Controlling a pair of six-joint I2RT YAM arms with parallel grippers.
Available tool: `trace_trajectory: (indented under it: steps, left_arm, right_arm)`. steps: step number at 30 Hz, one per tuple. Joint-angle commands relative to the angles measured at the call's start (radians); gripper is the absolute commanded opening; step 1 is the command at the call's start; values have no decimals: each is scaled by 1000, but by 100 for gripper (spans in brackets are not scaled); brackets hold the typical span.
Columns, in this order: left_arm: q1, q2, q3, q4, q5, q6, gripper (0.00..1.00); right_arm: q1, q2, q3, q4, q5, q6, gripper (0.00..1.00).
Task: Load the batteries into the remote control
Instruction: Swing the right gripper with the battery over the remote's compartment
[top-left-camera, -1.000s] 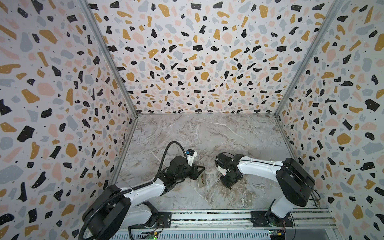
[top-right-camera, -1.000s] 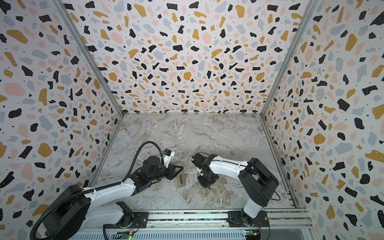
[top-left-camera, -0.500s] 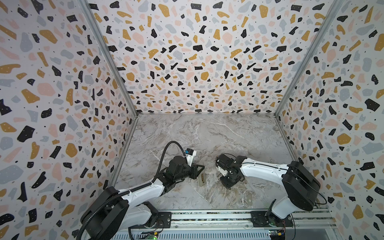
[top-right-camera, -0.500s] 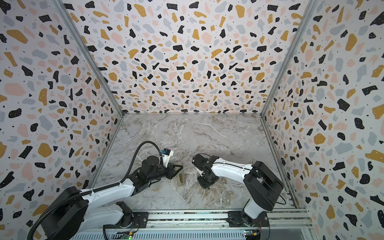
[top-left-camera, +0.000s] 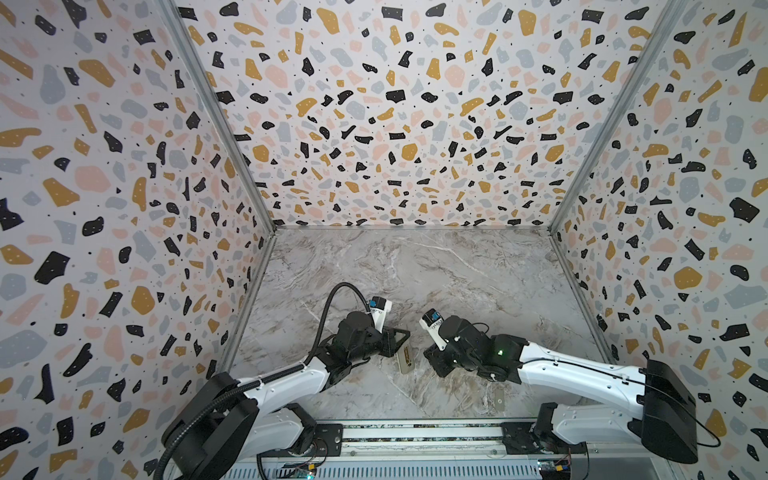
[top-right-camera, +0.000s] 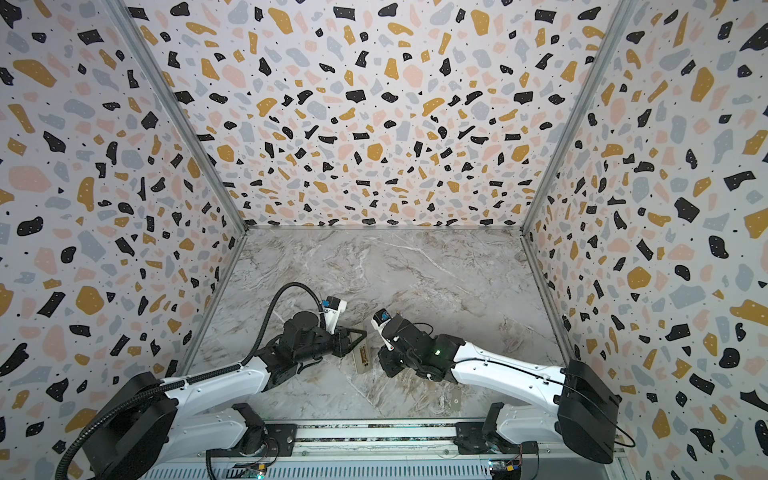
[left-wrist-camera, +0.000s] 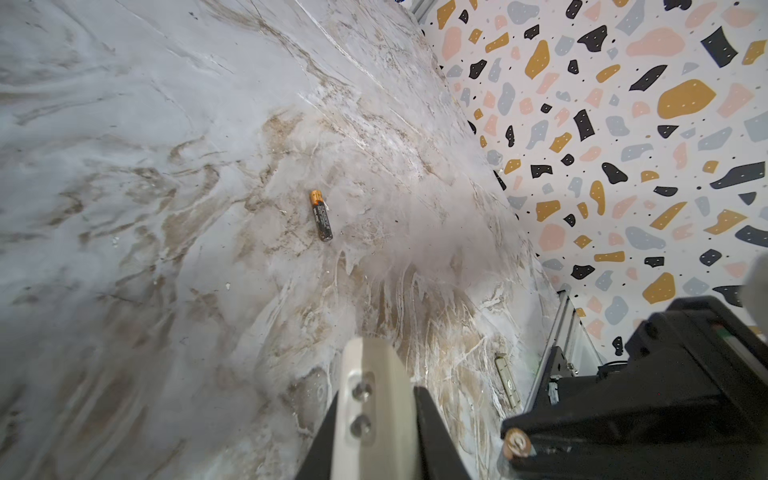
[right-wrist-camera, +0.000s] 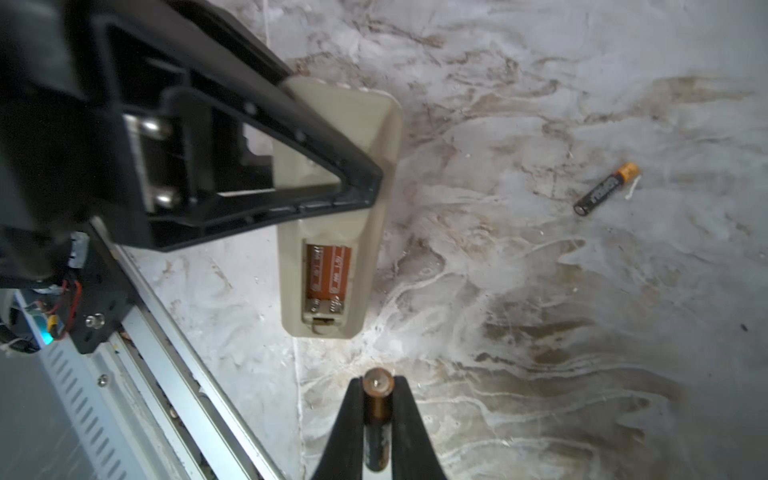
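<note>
– Where was the beige remote control (right-wrist-camera: 332, 230)?
– Back up at the veined marble table's (right-wrist-camera: 540, 332) front, clamped in my left gripper (top-left-camera: 397, 338). My right gripper (right-wrist-camera: 377, 399) pinched one slim cylindrical battery (right-wrist-camera: 377, 419); the second battery (right-wrist-camera: 604, 189) lay apart.

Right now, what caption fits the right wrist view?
Right fingers pinch one battery near the open remote control, clamped by left fingers; second battery lies on the table.
</note>
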Motion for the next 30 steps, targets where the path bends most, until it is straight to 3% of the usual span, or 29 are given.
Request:
trace_trajectory:
  steps: [1, 14, 30]
  left_arm:
    - [-5, -24, 15, 55, 27, -33, 0]
    - [-5, 11, 25, 112, 64, -92, 0]
    - [-5, 13, 19, 133, 69, -108, 0]
  right_arm:
    - [19, -62, -59, 214, 78, 30, 0]
    - [96, -75, -220, 585, 148, -24, 0]
    - [132, -4, -239, 670, 266, -26, 0]
